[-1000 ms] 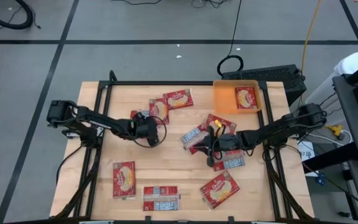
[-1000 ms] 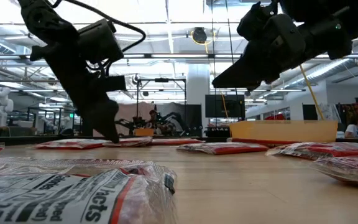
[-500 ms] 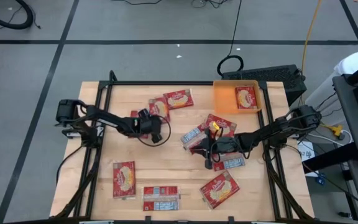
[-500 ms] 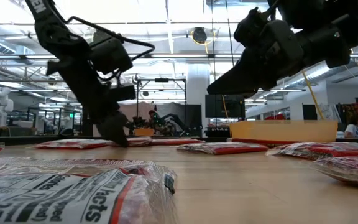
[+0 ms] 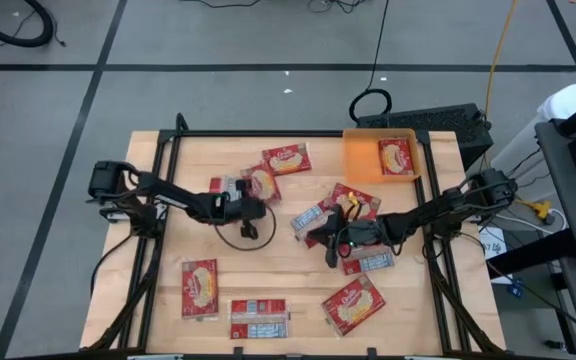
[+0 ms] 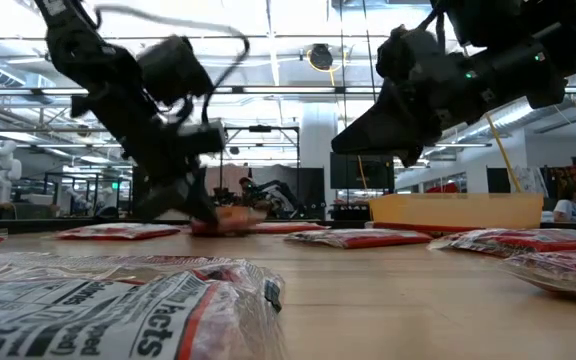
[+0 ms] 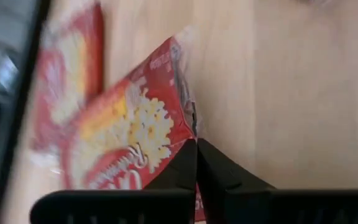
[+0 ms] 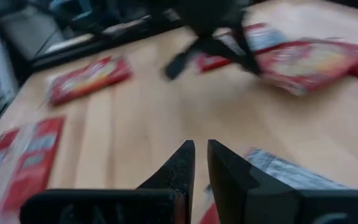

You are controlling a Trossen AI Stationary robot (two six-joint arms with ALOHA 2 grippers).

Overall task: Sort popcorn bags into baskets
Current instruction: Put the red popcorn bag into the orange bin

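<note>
- Orange basket [image 5: 363, 158]: sits at the table's far right corner; serves as landmark below. One popcorn bag [image 5: 395, 157] lies inside it, picture face up.
- Popcorn bag, gripped [image 5: 259, 182]: well left of the basket, picture face up, its edge pinched in the left gripper [image 5: 249, 205]; the fingers are closed tight on the packet's corner in the left wrist view [image 7: 143, 130].
- Second bag [image 5: 286, 158]: just beside the gripped one, nearer the basket.
- Cluster of bags [image 5: 343, 205]: on the near side of the basket, overlapping; the right gripper [image 5: 331, 243] is at its near edge, fingers nearly closed, nothing visibly between them.
- Three loose bags [image 5: 199, 289]: along the table's near edge, far from the basket.
- Wooden table [image 5: 288, 265]: bears everything.
</note>
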